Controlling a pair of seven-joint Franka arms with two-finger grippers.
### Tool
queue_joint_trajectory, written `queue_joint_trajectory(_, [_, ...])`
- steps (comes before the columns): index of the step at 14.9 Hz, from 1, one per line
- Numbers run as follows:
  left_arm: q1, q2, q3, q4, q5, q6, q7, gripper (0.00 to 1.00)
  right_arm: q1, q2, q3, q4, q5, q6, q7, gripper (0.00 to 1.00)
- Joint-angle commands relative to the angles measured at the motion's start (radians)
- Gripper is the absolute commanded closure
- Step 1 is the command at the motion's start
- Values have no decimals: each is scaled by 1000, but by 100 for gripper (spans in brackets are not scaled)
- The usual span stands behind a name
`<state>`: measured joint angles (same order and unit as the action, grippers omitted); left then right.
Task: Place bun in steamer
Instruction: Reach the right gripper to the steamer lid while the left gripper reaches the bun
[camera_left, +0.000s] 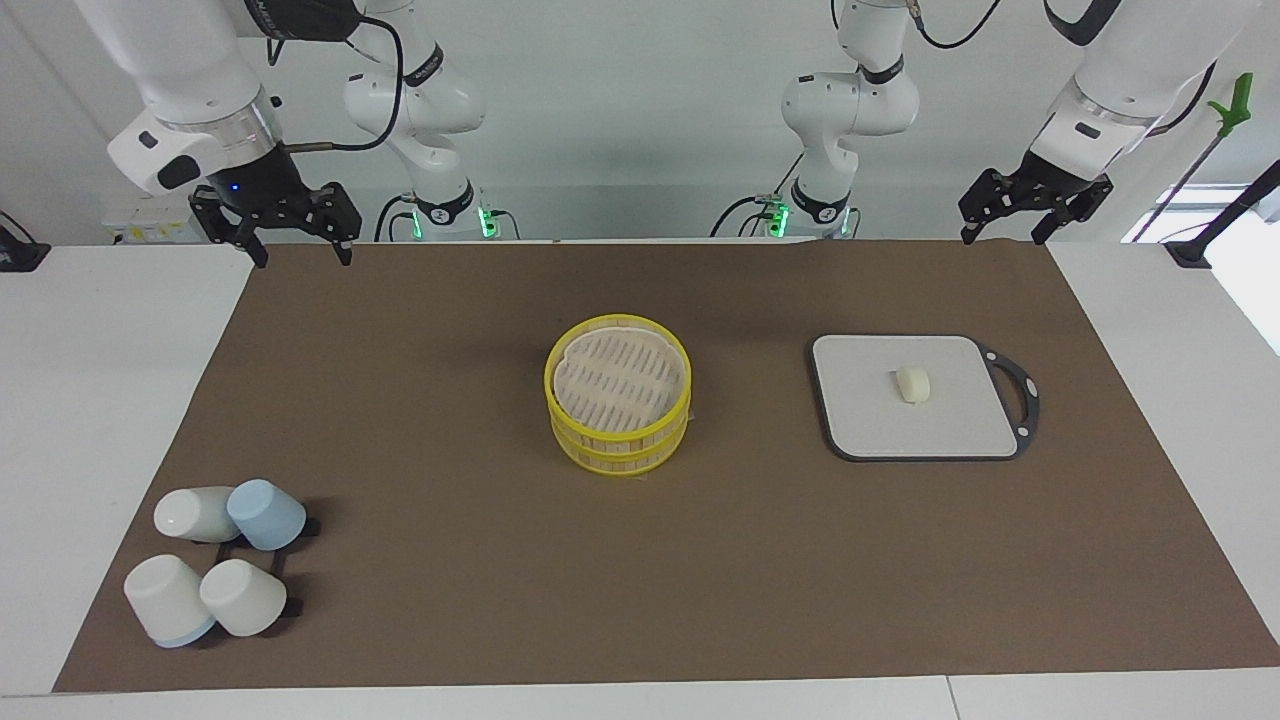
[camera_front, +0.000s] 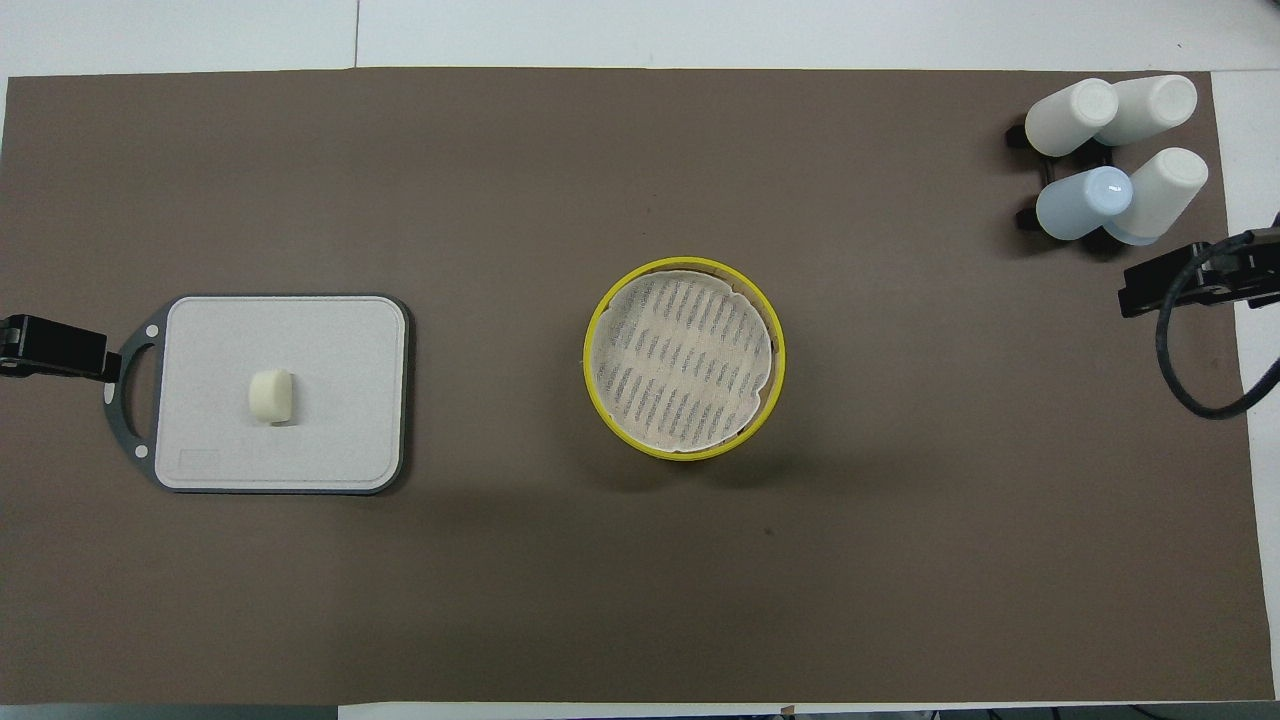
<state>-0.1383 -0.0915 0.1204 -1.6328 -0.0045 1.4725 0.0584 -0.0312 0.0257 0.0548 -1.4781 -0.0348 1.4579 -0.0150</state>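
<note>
Facing view: left gripper (camera_left: 1035, 215) and right gripper (camera_left: 298, 238) hang with jaws apart, holding and touching nothing.

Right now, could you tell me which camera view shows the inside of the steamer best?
The overhead view: it looks straight down into the steamer, showing the whole pale slatted liner inside the yellow rim, with nothing lying on it. The facing view shows the steamer slantwise, so its stacked yellow-rimmed tiers show, and the liner appears foreshortened.
</note>
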Motion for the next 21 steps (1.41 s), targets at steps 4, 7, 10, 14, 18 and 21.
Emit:
queue_joint_trajectory(4, [-7, -31, 5, -41, 12, -3, -14, 0, 16, -23, 11, -40, 30, 59, 24, 0])
queue_joint_trajectory(7, [-1, -97, 11, -172, 14, 76, -8, 0, 228, 17, 14, -54, 55, 154, 297, 0])
queue_joint_trajectory(10, [37, -226, 12, -458, 17, 274, -6, 0, 390, 110, 14, -44, 56, 266, 478, 0])
queue_joint_trajectory(14, [48, -183, 10, -694, 17, 582, -9, 0, 577, 265, 13, -65, 33, 520, 684, 0])
queue_joint_trajectory(18, [34, -6, 7, -760, 17, 843, -8, 0, 644, 350, 11, -93, -28, 604, 736, 0])
queue_joint_trajectory(21, [29, 82, 5, -760, 17, 936, -5, 0, 683, 408, 13, -106, -142, 633, 757, 0])
